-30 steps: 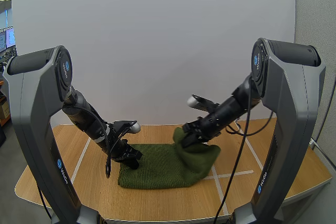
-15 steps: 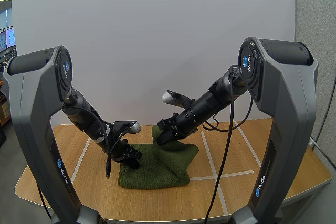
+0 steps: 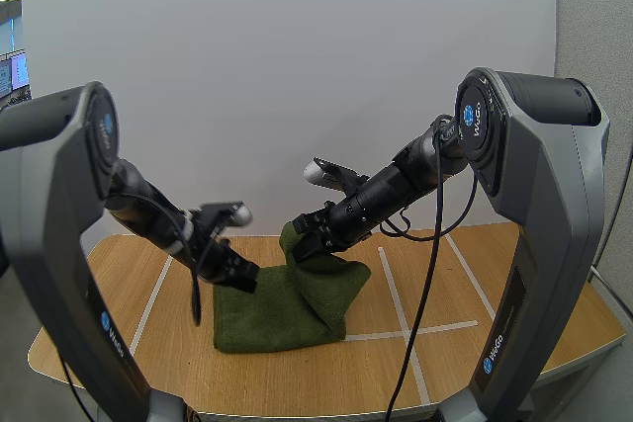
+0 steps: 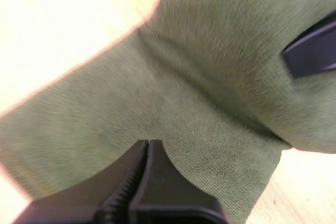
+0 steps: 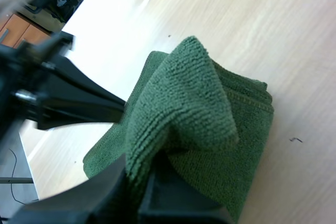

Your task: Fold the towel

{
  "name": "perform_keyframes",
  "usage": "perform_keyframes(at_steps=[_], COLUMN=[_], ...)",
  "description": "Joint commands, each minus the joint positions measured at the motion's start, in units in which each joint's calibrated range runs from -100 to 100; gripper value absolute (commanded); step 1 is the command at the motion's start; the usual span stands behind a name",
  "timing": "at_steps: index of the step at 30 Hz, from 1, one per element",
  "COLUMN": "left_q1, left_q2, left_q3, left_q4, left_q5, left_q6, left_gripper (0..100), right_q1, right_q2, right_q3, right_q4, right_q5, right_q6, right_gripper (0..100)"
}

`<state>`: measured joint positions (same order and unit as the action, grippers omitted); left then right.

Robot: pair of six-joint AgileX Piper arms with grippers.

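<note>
A dark green towel (image 3: 282,308) lies partly doubled over on the wooden table (image 3: 495,274). My right gripper (image 3: 303,236) is shut on a raised corner of the towel and holds that fold up over the towel's middle. In the right wrist view the pinched towel (image 5: 194,108) bulges above my right gripper (image 5: 149,179). My left gripper (image 3: 247,280) sits low at the towel's far left edge. Its fingers lie together as one wedge in the left wrist view, where my left gripper (image 4: 148,145) hovers over flat towel (image 4: 199,77) with no cloth between the tips.
White tape lines (image 3: 394,295) cross the tabletop. Bare wood stretches right of the towel and along the front edge (image 3: 297,397). The other arm's gripper (image 4: 310,53) rests on the raised fold, and the left arm (image 5: 73,103) lies beside the towel.
My right gripper carried the towel's right corner up and leftward over the rest, so the towel became narrower. My left arm shifted slightly left and its gripper rose a little.
</note>
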<state>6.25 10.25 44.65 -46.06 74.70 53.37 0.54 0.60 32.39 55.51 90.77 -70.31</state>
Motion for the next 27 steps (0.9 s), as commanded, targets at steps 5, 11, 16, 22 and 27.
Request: perform_keyframes(at_steps=[5, 11, 16, 22, 27], left_q1=[7.83, 11.73, 13.22, 14.86, 15.58], left_q2=[-19.66, -26.63, -29.14, -29.52, -29.52], left_q3=[0.08, 0.08, 0.08, 0.08, 1.06], left_q4=[-2.51, -3.11, -0.91, 2.26, 2.65], left_q5=[10.27, 17.31, 20.59, 22.41, 22.62], left_q6=[2.45, 2.68, 2.06, 0.55, 0.31], left_gripper=[0, 0, 0, 0, 0], right_q1=[3.84, 6.69, 9.77, 11.69, 12.58], right_q2=[-0.84, -0.84, -0.32, 0.83, 2.26], right_q3=[-0.34, -0.61, -0.61, -0.61, -0.61], right_q4=[3.32, 3.32, 2.81, 2.51, 1.13], right_q5=[-2.38, -7.7, -16.56, -18.72, -20.6], right_q6=[-0.28, -0.17, -0.17, -0.17, -0.17], right_gripper=[0, 0, 0, 0, 0])
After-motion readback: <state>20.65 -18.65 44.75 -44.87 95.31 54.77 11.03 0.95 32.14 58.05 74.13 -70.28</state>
